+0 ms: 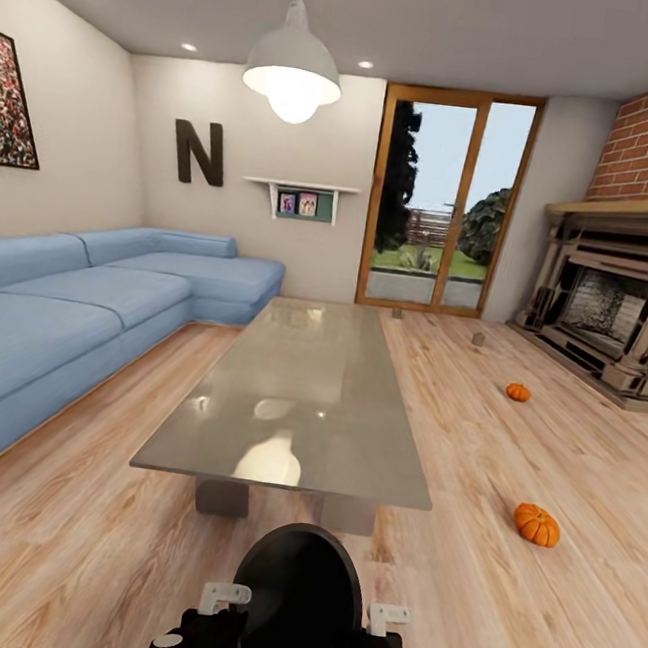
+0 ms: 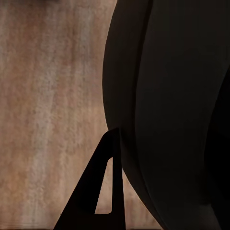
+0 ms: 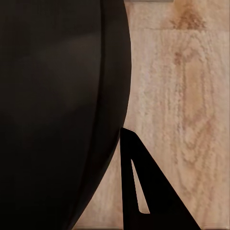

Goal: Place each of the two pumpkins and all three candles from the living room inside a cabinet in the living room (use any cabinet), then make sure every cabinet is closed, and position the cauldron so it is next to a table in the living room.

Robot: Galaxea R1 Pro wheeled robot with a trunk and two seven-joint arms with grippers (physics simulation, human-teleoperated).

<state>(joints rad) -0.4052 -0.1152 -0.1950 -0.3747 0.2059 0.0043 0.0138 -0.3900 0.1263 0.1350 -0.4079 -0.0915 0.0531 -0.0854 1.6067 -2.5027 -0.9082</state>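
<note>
Two pumpkins [image 1: 537, 524] [image 1: 518, 391] right of frame, two candles [image 1: 478, 338] [image 1: 397, 313] beyond; one cauldron [image 1: 297, 603] bottom centre; jaws' state unclear

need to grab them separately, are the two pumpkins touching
Apart: the head view shows the near pumpkin and the far pumpkin with bare floor between them.

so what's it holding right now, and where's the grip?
A round black cauldron, pinched between the two arms: left claw on its left side, right claw on its right. Finger contact can't be told.
</note>
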